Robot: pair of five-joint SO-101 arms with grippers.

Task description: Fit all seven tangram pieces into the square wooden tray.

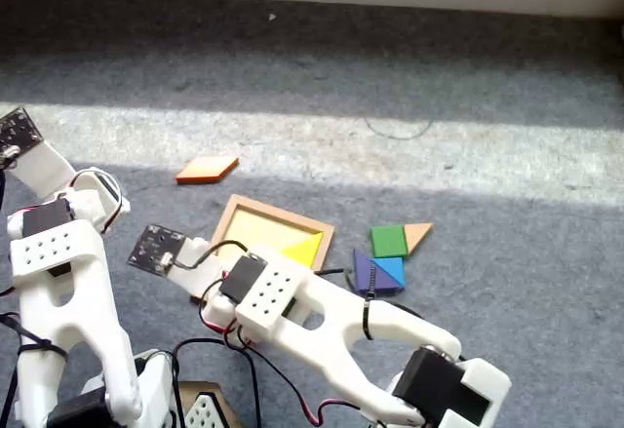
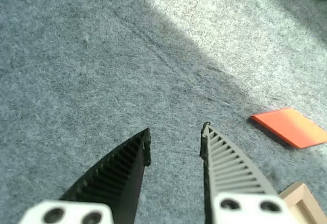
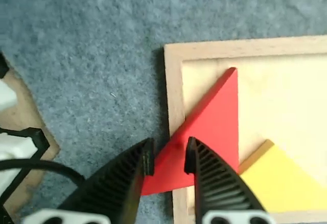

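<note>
Right gripper (image 3: 168, 156), jaws narrowly parted and holding nothing, poised over the red triangle (image 3: 214, 122), which straddles the rim of the wooden tray (image 3: 173, 81) beside the yellow triangle (image 3: 281, 178); it likely needs a gentle inward nudge until it drops flat, while the left gripper (image 2: 175, 137) hangs released.

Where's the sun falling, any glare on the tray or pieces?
High view: a sunlit band crosses the carpet beyond the shaded tray; the orange piece sits at its edge. Left wrist view: that piece glows bright. Right wrist view: red piece shaded, no glare.
</note>
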